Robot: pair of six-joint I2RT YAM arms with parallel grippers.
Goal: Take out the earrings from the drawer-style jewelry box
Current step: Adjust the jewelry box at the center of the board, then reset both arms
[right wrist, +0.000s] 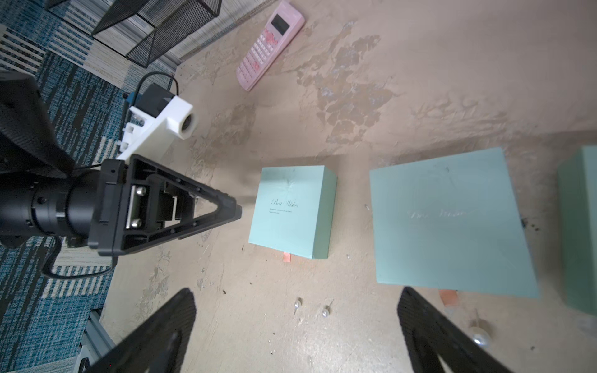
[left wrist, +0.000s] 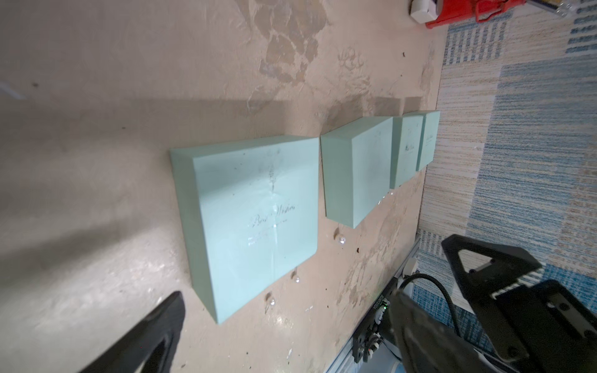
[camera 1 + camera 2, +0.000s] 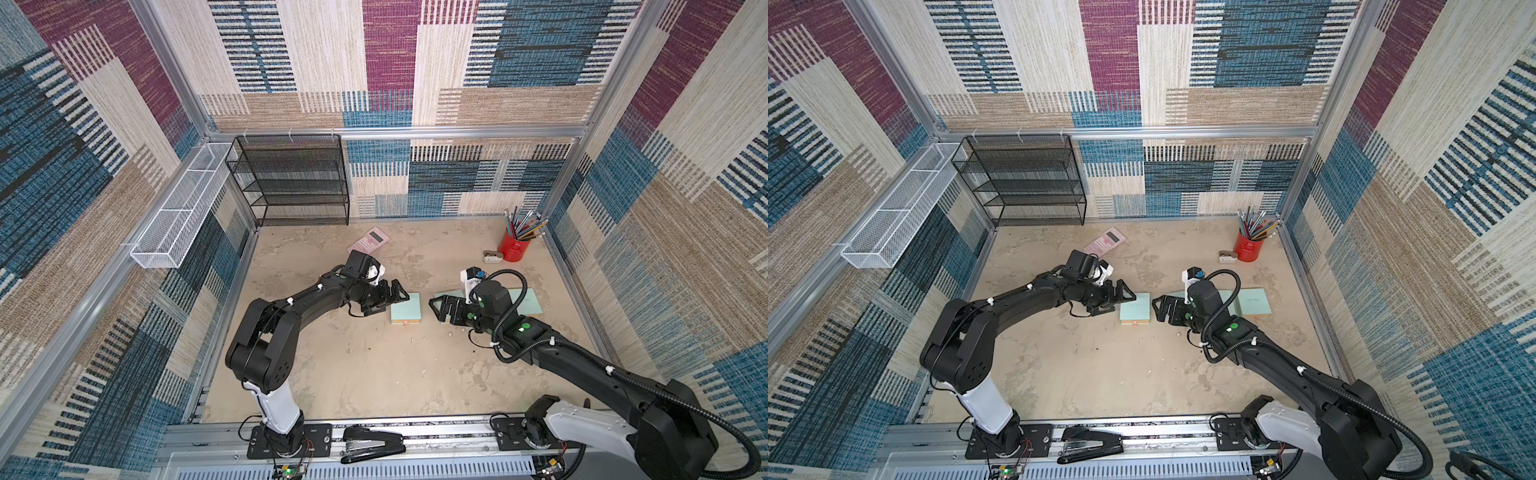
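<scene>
Several mint-green jewelry boxes lie in a row on the tan floor, all with their drawers shut. My left gripper (image 3: 401, 297) hangs open beside the nearest box (image 3: 406, 306), at its left edge, with nothing between its fingers. That box shows a pink pull tab (image 1: 287, 257). My right gripper (image 3: 438, 309) is open too, just right of this box and well above the floor. Two pearl earrings (image 1: 298, 303) lie on the floor below its fingers (image 1: 416, 316). Another earring (image 1: 480, 337) rests near the second box (image 1: 452, 226). More studs (image 2: 341, 240) lie along the box fronts.
A pink calculator (image 3: 368, 240) lies behind the left arm. A red pencil cup (image 3: 514, 245) and a small white object (image 3: 492, 257) stand at the back right. A black mesh shelf (image 3: 291, 183) and white wire basket (image 3: 183, 208) line the walls. A stapler (image 3: 372, 446) sits on the front rail.
</scene>
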